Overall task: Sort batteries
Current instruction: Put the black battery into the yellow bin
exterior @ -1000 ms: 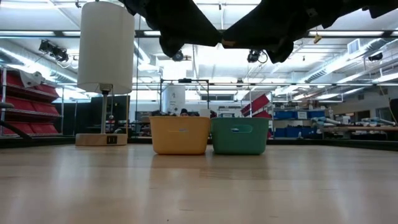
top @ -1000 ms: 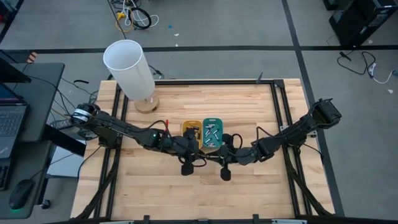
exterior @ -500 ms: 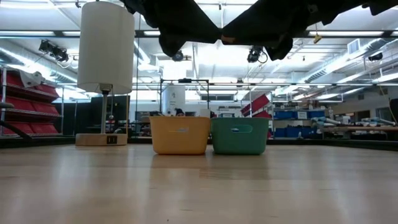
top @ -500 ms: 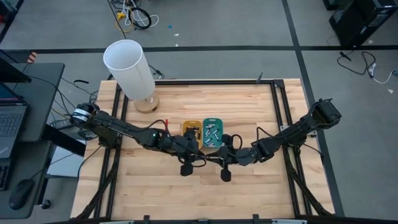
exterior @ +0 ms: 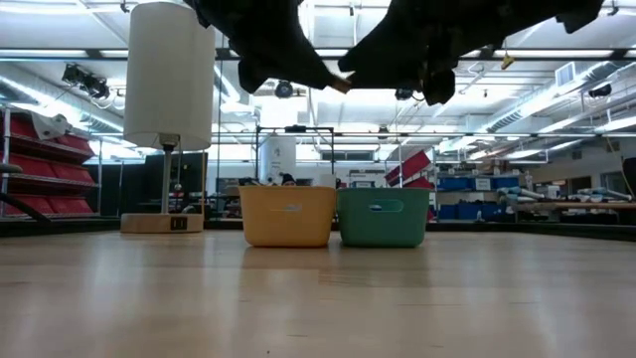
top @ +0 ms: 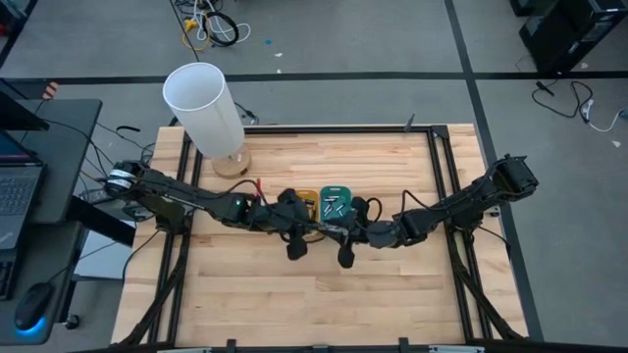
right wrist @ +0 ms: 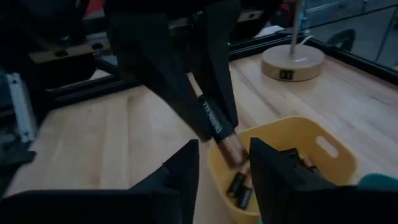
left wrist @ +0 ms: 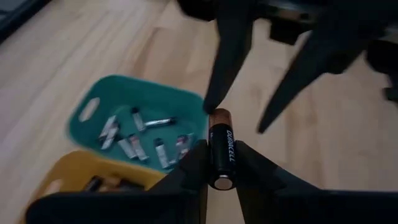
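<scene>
Left gripper is clamping a battery above the yellow tray for sorting, while the right gripper is standing parted nearby.

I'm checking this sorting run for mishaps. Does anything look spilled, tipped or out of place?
Nothing stands out. The yellow tray and teal tray stand upright side by side, with batteries inside the teal one and none seen loose on the table. The left tool is shut on a Duracell battery above them.

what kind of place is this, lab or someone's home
Most likely a robotics lab or workshop, not a home: long ceiling light strips, red storage shelving, and a laptop beside the framed wooden table.
</scene>
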You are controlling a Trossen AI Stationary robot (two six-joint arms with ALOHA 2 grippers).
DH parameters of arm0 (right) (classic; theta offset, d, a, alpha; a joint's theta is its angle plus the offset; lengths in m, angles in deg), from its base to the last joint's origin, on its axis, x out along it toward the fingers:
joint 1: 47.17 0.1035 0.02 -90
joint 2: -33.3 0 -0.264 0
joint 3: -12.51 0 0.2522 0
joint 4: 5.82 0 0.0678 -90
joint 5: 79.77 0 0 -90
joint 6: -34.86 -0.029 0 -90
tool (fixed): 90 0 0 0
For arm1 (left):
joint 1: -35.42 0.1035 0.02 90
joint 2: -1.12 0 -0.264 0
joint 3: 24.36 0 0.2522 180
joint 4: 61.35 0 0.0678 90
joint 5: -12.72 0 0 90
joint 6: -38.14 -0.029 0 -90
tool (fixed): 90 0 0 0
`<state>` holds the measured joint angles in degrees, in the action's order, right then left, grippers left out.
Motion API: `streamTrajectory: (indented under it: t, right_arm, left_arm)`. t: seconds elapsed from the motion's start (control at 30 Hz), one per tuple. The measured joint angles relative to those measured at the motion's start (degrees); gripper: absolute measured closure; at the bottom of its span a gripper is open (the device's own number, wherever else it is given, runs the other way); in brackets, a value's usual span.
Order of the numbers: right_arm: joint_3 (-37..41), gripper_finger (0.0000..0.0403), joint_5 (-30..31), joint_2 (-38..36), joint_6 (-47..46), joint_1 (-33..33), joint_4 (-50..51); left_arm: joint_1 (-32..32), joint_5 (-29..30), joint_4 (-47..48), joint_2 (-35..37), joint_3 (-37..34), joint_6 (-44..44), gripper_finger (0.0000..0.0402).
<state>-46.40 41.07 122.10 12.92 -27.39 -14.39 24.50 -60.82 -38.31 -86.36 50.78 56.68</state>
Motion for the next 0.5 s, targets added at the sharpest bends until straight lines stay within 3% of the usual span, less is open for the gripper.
streamTrajectory:
  t: [0.23,0.5]
  right_arm:
    - [0.0,0.0234,-1.0,0.0,1.0,-2.2,0.7]
    - [0.1,0.0207,2.6,0.0,-0.9,-4.6,7.7]
  left_arm:
    - [1.8,1.3,8.6,2.4,0.0,2.0,0.0336]
    - [4.4,0.2,13.8,3.7,0.0,2.7,0.0336]
